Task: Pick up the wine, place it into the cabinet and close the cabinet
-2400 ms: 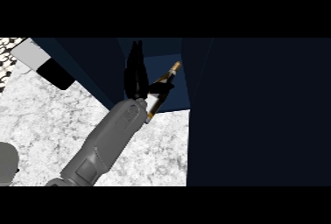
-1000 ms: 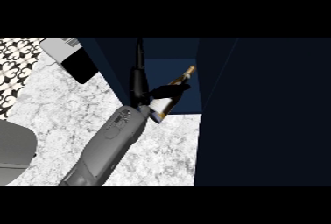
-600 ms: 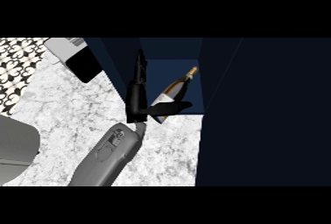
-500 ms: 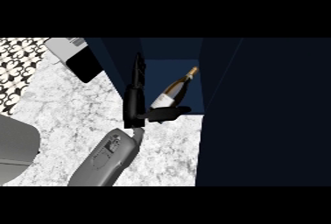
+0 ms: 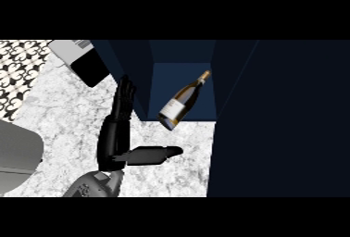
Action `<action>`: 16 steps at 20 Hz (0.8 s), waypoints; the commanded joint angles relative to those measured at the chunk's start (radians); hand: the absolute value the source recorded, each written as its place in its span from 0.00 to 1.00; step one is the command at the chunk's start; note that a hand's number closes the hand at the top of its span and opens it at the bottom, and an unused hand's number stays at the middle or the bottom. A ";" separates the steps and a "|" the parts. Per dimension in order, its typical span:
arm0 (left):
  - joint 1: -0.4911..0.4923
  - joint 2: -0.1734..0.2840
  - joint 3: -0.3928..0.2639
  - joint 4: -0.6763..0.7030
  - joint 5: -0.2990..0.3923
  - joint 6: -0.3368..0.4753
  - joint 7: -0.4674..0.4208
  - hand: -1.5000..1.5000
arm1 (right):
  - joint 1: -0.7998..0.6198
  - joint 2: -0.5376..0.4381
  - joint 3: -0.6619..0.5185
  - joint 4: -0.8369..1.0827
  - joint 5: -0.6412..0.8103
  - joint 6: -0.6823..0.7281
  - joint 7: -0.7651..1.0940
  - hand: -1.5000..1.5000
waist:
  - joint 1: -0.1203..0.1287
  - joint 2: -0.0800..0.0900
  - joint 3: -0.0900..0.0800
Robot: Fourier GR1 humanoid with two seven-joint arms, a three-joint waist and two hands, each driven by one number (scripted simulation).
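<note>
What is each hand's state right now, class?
Right hand: not in view.
Left hand: open, fingers straight, holding nothing; the dark glass wine bottle with a pale label lies apart from it.

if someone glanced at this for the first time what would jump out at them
The wine bottle stands out first: pale label, gold-capped neck pointing up and right, lying tilted in the open dark blue cabinet at the centre, with no hand on it. Just left of it, the black hand is open, fingers straight up along the cabinet's edge and thumb pointing right below the bottle. All this sits over the white marble counter.
</note>
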State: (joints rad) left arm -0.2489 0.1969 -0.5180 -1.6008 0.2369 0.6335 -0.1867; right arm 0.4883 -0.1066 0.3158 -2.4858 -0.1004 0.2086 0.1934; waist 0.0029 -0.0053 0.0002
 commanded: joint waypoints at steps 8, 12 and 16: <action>0.220 0.206 0.131 -0.245 0.162 -0.286 -0.030 0.00 | -0.023 -0.105 -0.053 -0.069 -0.094 0.092 0.084 1.00 | 0.001 0.005 -0.001; 0.322 0.240 0.112 -0.290 0.191 -0.377 -0.081 1.00 | 0.060 -0.192 -0.046 -0.109 -0.086 0.199 0.050 1.00 | -0.006 0.001 0.000; 0.402 0.330 0.237 -0.309 0.288 -0.511 -0.113 1.00 | -0.007 -0.211 -0.084 -0.100 -0.062 0.208 0.076 1.00 | 0.002 0.003 -0.001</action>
State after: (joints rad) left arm 0.0735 0.4473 -0.3710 -1.8807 0.4406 0.2454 -0.2666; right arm 0.4652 -0.2673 0.2759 -2.4847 -0.0996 0.3794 0.2204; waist 0.0031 -0.0030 -0.0017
